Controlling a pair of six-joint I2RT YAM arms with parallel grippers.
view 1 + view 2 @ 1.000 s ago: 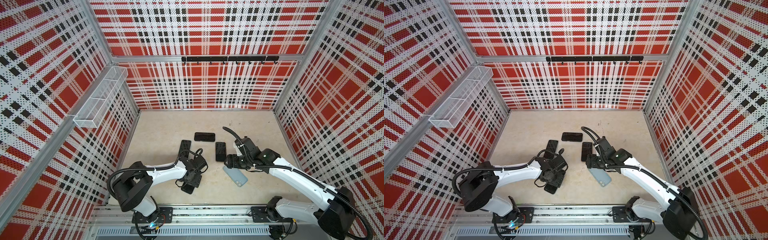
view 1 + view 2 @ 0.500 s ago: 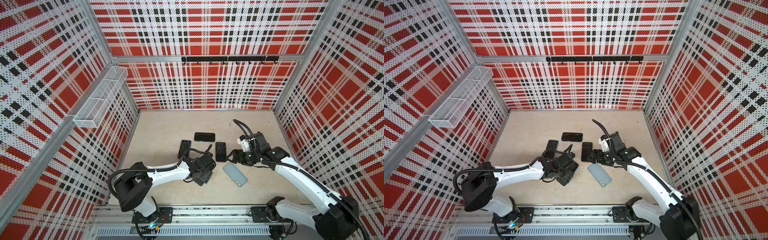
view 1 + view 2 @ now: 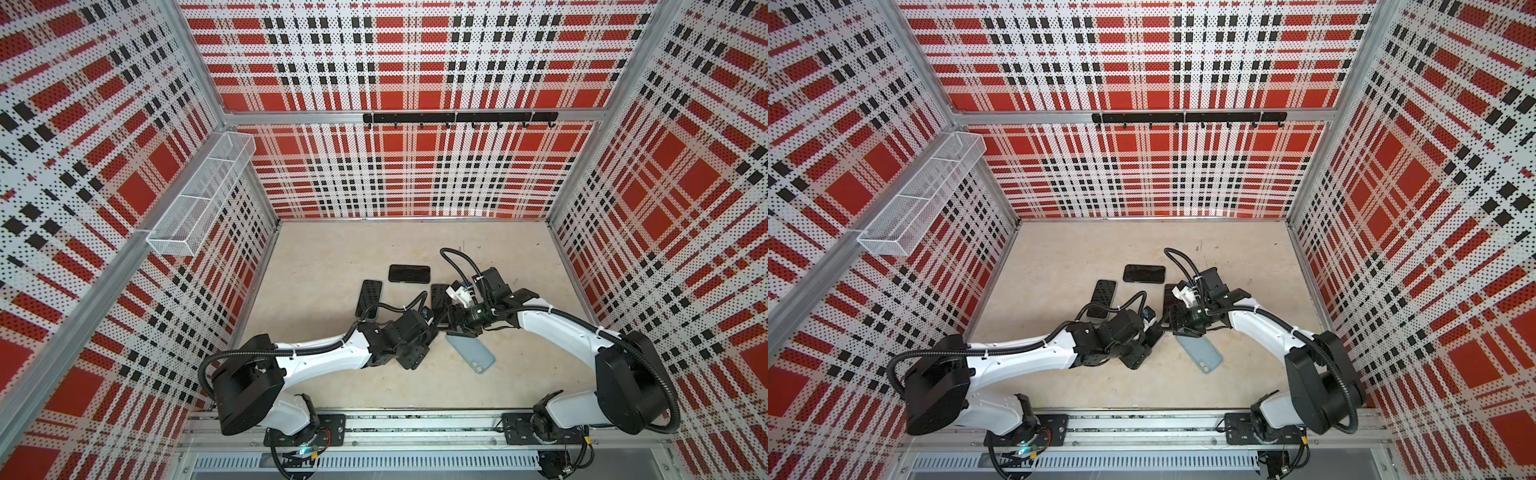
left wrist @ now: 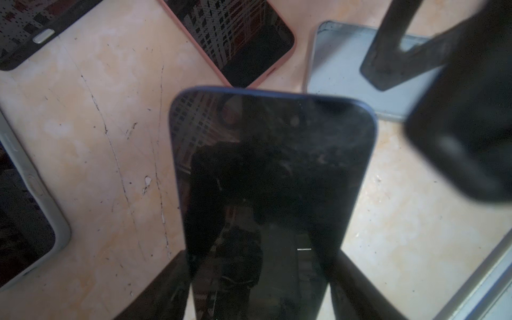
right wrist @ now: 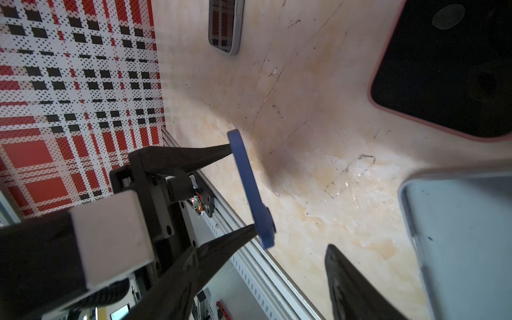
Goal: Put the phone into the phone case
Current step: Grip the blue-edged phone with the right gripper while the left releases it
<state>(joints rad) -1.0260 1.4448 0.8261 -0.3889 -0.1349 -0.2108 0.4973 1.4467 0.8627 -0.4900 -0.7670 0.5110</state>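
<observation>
Phone case lies empty while left jaws grip the phone.

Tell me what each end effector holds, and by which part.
Left end effector grips the dark blue phone across its long edges, near one end. Right end effector holds nothing, open by the pale blue case.

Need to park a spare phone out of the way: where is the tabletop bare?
Bare: the far strip of the beige tabletop between the plaid back wall and the crosswise black phone; the near strip between the light blue phone case and the front rail. Crowded: the middle, from the leftmost dark phone to that blue case.
</observation>
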